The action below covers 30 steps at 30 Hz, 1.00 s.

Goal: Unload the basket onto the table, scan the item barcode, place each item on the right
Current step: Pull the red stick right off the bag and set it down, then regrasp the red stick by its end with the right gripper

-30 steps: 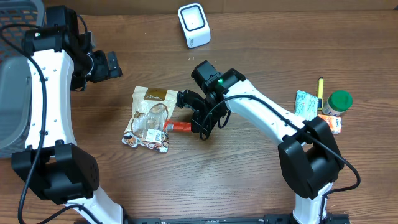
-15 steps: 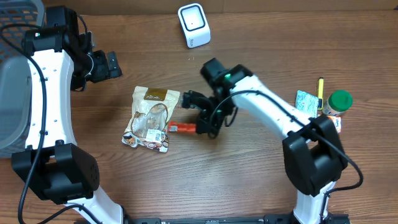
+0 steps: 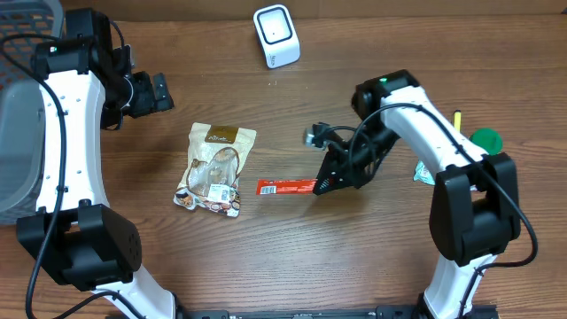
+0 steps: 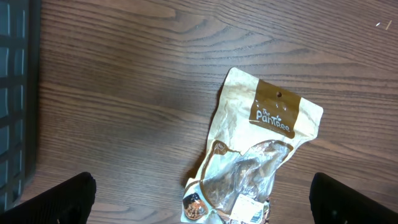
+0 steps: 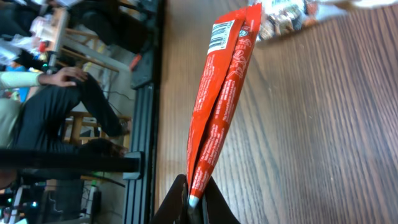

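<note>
**Task item.** The red stick packet [image 3: 285,187] is pinched at one end by the right end effector [image 3: 321,186], whose fingers are pressed together on the sealed tip. The packet lies near-level over the tabletop [image 3: 292,266], right of the brown snack pouch [image 3: 214,168]. The white barcode scanner [image 3: 276,35] stands well apart, at the far edge. The left end effector [image 3: 164,91] is spread wide, holds nothing, and hangs left of the pouch.

**Risks.**
- The grip covers only the packet's end seam. The long free length may sag, swing or slip out on the way to the scanner.
- The printed barcode [image 5: 219,36] is at the free end, on a creased, folded face. If that face is turned away or curled, the scan may fail.
- A low path could drag the free end across the pouch.

**Containers.**
- Grey bin [image 3: 16,151], left edge: contents cannot be made out.
- Dark mesh basket [image 3: 31,13], far-left corner: interior not visible.
- Snack pouch: its clear window shows pale pieces inside.
- Green-lidded jar [image 3: 485,139], right: mostly hidden by the arm, contents unseen.
</note>
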### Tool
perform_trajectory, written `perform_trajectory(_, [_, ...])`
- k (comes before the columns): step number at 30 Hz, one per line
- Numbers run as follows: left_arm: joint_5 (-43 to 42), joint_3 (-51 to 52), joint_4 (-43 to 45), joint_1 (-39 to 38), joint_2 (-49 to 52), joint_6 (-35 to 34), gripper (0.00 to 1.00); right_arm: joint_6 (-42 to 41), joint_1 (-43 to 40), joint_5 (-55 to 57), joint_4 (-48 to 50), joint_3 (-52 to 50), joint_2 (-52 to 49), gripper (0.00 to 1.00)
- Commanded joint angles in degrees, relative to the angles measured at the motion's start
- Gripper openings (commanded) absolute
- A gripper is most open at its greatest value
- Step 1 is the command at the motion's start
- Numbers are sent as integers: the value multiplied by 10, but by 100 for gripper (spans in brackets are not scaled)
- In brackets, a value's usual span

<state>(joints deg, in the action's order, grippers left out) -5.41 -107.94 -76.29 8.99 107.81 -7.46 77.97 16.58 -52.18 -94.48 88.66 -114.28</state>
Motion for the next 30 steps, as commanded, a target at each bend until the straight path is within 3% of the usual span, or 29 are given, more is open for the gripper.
perform_trajectory(1, [-4,1,1,-4,-3,7,100,142,-16,-43,-24,-3,23,4])
perform_trajectory(7, [-4,1,1,-4,-3,7,100,96,-16,-25,-5,-3,23,4])
perform_trajectory(16, [-4,1,1,-4,-3,7,100,-222,-12,73,195,-42,23,8])
perform_trajectory(19, [-4,1,1,-4,-3,7,100,-257,-12,102,231,-68,23,12])
perform_trajectory(20, [-4,1,1,-4,-3,7,100,-257,-12,102,237,-75,23,16])
perform_trajectory(21, [-4,1,1,-4,-3,7,100,-257,-12,102,241,-81,23,27])
perform_trajectory(22, [-4,1,1,-4,-3,6,100,-257,-12,102,244,-87,23,46])
perform_trajectory(25, [-4,1,1,-4,-3,7,100,-258,-12,116,250,-97,23,68])
perform_trajectory(27, [-4,1,1,-4,-3,7,100,-275,-12,135,257,-97,23,75])
perform_trajectory(30, [-4,1,1,-4,-3,7,100,-368,-12,161,304,-97,23,76])
